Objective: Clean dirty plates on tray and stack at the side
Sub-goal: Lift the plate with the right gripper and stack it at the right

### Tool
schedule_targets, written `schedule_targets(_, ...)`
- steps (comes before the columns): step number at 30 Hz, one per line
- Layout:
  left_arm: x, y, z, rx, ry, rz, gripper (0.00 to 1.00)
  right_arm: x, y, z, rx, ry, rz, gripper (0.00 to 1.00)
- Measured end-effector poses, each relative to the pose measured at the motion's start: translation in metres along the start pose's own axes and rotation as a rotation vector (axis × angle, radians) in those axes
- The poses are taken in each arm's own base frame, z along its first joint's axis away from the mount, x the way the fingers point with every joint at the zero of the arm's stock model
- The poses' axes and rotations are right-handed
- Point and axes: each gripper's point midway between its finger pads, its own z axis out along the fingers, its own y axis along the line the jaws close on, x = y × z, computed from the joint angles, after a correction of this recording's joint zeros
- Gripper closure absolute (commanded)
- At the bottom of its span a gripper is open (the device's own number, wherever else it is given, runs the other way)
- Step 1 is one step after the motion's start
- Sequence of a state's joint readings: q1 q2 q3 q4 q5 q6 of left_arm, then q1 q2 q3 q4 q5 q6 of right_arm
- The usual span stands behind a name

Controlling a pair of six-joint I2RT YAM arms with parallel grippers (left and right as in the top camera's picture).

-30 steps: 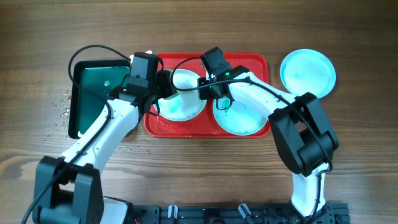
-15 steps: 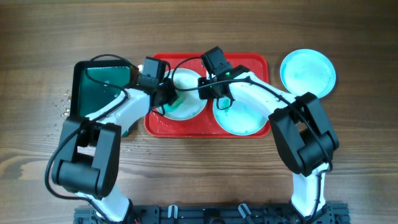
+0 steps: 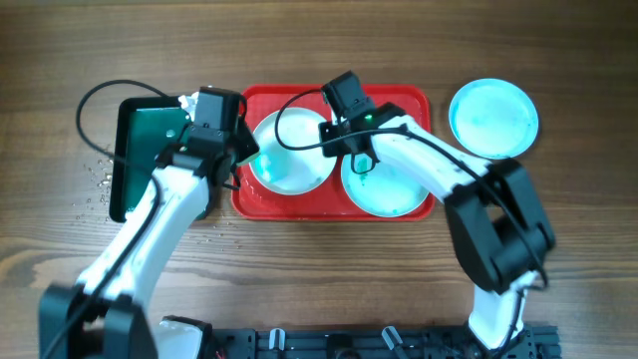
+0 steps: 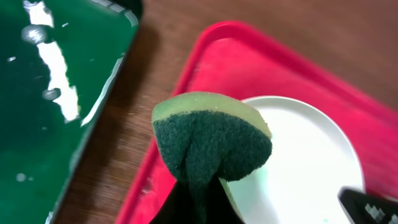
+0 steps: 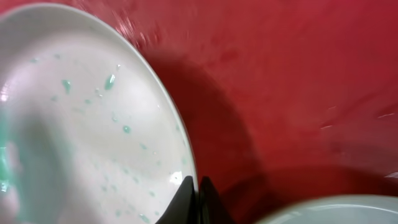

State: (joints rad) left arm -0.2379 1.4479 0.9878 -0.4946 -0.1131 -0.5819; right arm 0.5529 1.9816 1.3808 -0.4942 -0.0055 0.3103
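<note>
Plates: three are showing. A white plate and a turquoise plate are lying side by side in the red tray, and a second turquoise plate is sitting on the table near the tray's right end.
Trays: two are lying side by side, with the dark green tray just left of the red one.
Left tool: the left gripper is pinching one green sponge above the red tray's left rim, at the white plate's edge.
Right tool: the right gripper is clamping the white plate's teal-flecked rim, between the two plates in the tray.
Open room: bare wood is running along the near and far sides of both trays.
</note>
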Motion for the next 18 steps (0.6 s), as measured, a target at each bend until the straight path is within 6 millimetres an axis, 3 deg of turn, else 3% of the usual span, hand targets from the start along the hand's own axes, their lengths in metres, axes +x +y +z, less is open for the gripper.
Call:
schedule_targets(5, -0.018, -0.007, -0.054, 0.102, -0.084, -0.025, 0.96, -0.036, -0.011, -0.061, 0.095, -0.158, -0.135, 0.96)
schedule_targets(9, -0.036, 0.027, -0.095, 0.073, -0.17, -0.105, 0.96, -0.054, -0.023, -0.101, 0.291, -0.257, -0.301, 0.96)
schedule_targets(11, -0.039, 0.061, -0.107, 0.003, -0.181, -0.172, 0.96, -0.062, -0.01, -0.129, 0.437, -0.328, -0.45, 0.96)
schedule_targets(14, -0.037, 0.097, -0.108, -0.087, -0.16, -0.25, 0.96, -0.069, 0.019, -0.152, 0.578, -0.396, -0.665, 0.96)
schedule_targets(15, -0.035, 0.115, -0.109, -0.136, -0.152, -0.292, 0.96, -0.066, 0.041, -0.164, 0.648, -0.429, -0.749, 0.96)
schedule_targets(18, -0.034, 0.125, -0.11, -0.161, -0.146, -0.316, 0.96, -0.073, 0.061, -0.183, 0.741, -0.494, -0.836, 0.96)
